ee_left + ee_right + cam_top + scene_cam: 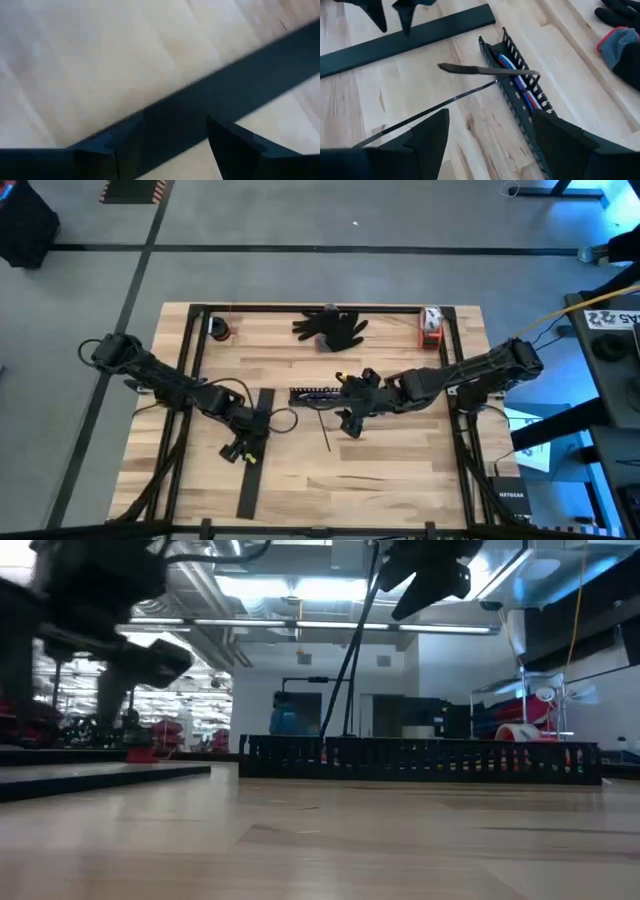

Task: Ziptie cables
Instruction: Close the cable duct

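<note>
While the cables [520, 80] lie inside a black slotted duct [517, 95] at mid-bench [400, 480], a thin zip tie [485, 71] crosses over them. Above it hovers the right gripper [490, 137], fingers spread, holding nothing. The left gripper [162, 145], also open, hangs over a flat black bar [240, 85].

A flat black plastic bar [255, 450] lies on the pale wooden table [400, 480], close to the end of a black slotted plastic duct [520, 107]. A thin dark strip [485, 70] crosses the duct's end. Black gloves [332, 326] sit near the far edge, beside a red-and-white object [431, 327]
</note>
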`<action>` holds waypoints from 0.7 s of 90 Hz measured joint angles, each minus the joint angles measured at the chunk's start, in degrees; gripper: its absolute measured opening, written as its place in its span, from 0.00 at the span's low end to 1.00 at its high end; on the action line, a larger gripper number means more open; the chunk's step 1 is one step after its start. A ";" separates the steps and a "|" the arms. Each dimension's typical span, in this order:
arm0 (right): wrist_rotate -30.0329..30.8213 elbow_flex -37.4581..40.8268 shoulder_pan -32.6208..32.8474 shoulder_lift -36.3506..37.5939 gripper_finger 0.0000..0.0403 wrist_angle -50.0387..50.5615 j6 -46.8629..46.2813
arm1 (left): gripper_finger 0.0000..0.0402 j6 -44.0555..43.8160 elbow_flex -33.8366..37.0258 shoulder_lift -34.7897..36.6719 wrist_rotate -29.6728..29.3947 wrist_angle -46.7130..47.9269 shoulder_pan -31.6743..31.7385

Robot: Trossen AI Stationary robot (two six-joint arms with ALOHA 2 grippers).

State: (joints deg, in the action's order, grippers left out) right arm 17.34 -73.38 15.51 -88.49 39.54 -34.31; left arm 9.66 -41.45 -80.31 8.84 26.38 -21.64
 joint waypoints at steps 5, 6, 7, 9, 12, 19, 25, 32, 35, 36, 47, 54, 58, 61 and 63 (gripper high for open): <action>0.00 0.00 0.00 0.00 0.68 0.02 0.18 | 0.52 -0.55 0.33 -0.29 -0.11 -0.26 -1.10; 0.00 0.00 0.00 0.00 0.68 0.03 0.23 | 0.52 -0.73 0.43 -0.30 -0.23 -0.30 -1.33; 0.00 0.00 0.00 0.00 0.68 0.02 0.24 | 0.52 -0.89 0.53 -0.32 -0.41 -0.34 -1.56; 0.00 0.00 0.00 0.00 0.68 0.01 0.34 | 0.52 -1.21 0.74 -0.33 -0.83 -0.34 -1.94; 0.02 0.00 0.00 0.00 0.68 0.01 0.78 | 0.52 -1.27 1.05 -0.35 -1.57 -0.76 -2.36; 0.04 0.00 0.00 0.00 0.68 0.01 2.15 | 0.52 -0.55 1.80 -0.88 -3.51 -5.00 -3.00; 0.01 0.00 0.00 0.00 0.68 0.03 2.84 | 0.52 0.17 2.43 -2.01 -3.76 -8.32 -3.07; -0.23 0.00 0.12 0.00 0.68 0.12 3.09 | 0.52 1.39 2.60 -4.54 -3.78 -9.89 -3.07; -0.44 0.00 0.34 0.00 0.68 0.18 3.08 | 0.52 1.64 2.64 -5.62 -3.86 -10.02 -3.01; -0.44 0.00 0.36 0.00 0.68 0.18 3.09 | 0.52 1.67 2.62 -5.96 -3.88 -10.25 -2.97; -0.42 0.00 1.48 0.00 0.68 1.38 3.11 | 0.52 -4.51 2.35 -9.61 -3.85 -11.05 -2.84; -0.25 0.00 2.00 0.00 0.68 1.78 3.11 | 0.52 -12.70 2.23 -11.24 -3.67 -13.16 -2.60; 0.07 0.00 2.33 0.00 0.68 2.25 3.13 | 0.52 -17.98 2.28 -11.70 -3.90 -14.13 -2.36; 0.36 0.00 2.69 0.00 0.68 2.59 3.13 | 0.52 -21.80 2.34 -11.85 -4.38 -14.83 -1.99; 0.65 0.00 2.72 0.00 0.68 2.67 3.13 | 0.52 -24.34 2.39 -11.93 -4.84 -15.36 -1.68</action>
State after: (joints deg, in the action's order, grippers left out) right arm 18.00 -73.38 18.23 -88.49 42.21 -31.18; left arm -14.67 -39.06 -92.25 4.00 11.02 -23.32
